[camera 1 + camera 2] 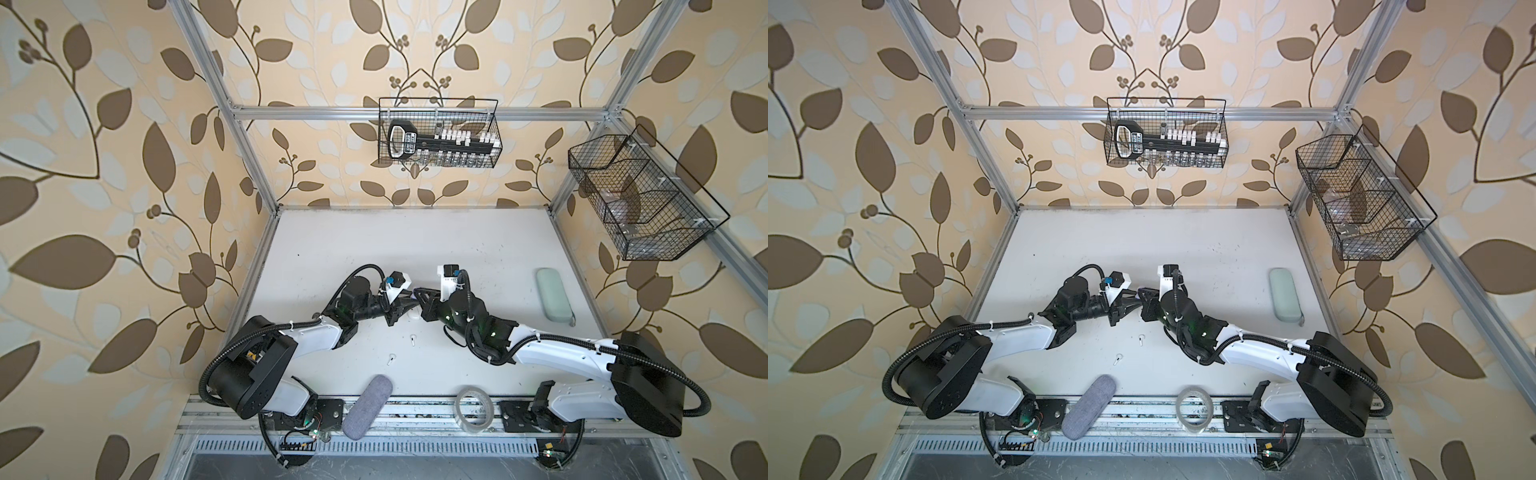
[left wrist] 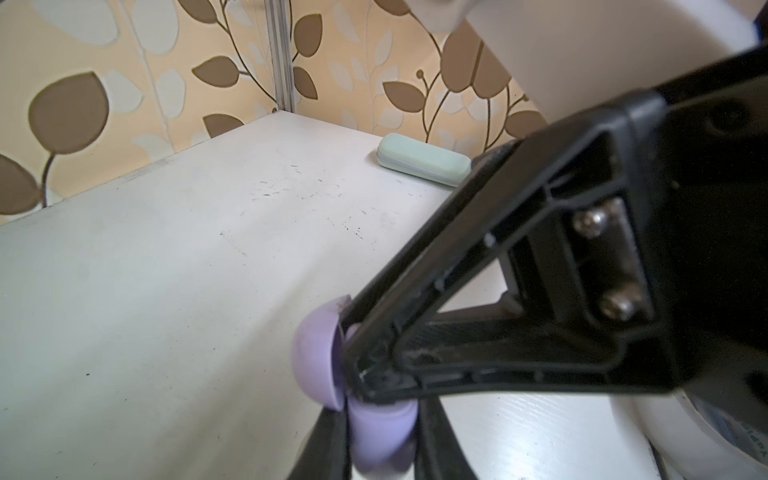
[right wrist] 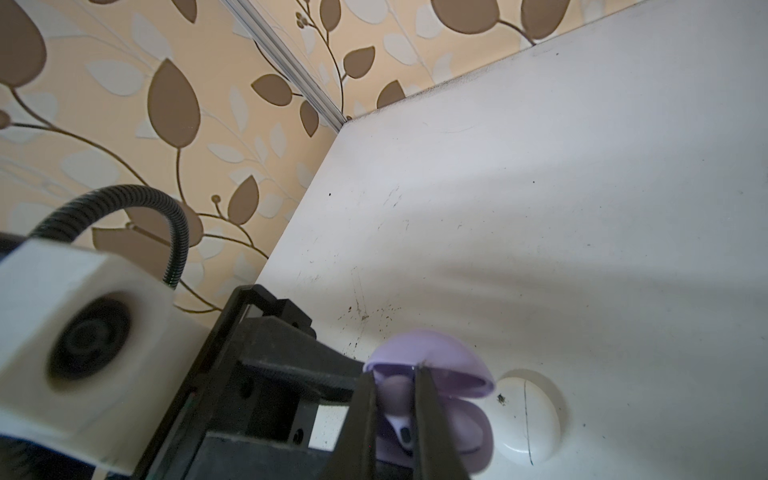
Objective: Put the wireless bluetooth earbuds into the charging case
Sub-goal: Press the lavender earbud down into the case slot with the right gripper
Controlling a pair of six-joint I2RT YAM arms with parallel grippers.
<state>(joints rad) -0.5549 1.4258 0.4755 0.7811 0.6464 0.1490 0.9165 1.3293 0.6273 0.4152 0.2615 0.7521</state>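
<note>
Pinching a smooth lilac stemmed earbud [image 3: 400, 422], the right fingers [image 3: 365, 415] hold it at the open domed lilac case [image 3: 432, 353], clamped by the left fingers [image 2: 324, 453]; two white earbuds [image 1: 412, 340] lie at its six o'clock on the scuffed table [image 1: 374, 249].

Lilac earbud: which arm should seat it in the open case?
Right. The right gripper pinches the lilac earbud at the mouth of the open lilac case, while the left gripper is clamped on that case, likely steadying it.

Looks like a robot lab cell dressed as a home: aluminium frame [image 1: 311, 113], leaf wallpaper [image 1: 104, 166], wire basket [image 1: 384, 120] at twelve o'clock.
</note>
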